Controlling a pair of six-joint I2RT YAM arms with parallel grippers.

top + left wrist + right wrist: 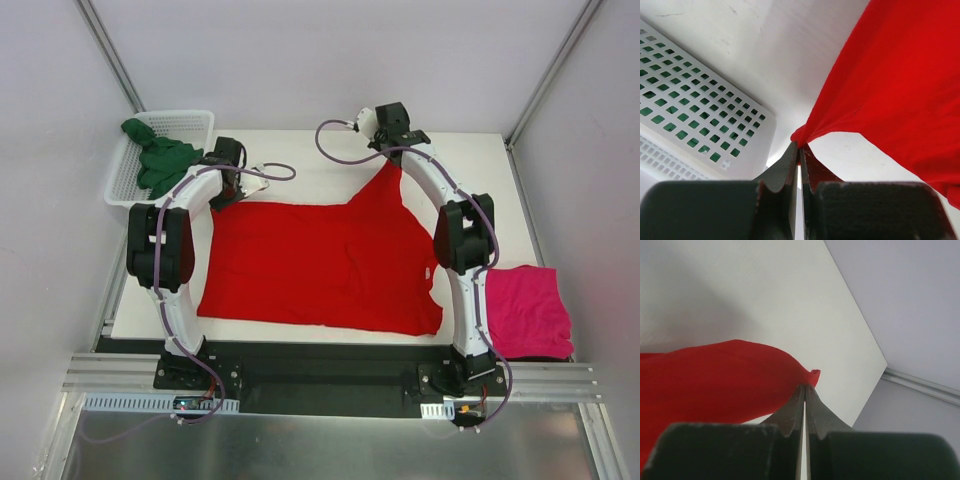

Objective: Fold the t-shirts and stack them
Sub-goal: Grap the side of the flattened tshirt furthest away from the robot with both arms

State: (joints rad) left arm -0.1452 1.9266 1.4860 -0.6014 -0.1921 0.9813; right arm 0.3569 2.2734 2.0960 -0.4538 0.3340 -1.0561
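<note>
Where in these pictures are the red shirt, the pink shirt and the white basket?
red shirt [320, 265]: overhead view, middle of the spread cloth.
pink shirt [527, 310]: overhead view, middle of the cloth.
white basket [185, 118]: overhead view, bare far rim.

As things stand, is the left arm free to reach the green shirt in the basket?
Probably not yet: the left claw is shut on a corner of the red shirt. The green shirt lies uncovered in the basket beside it, so once released the way looks free.
</note>
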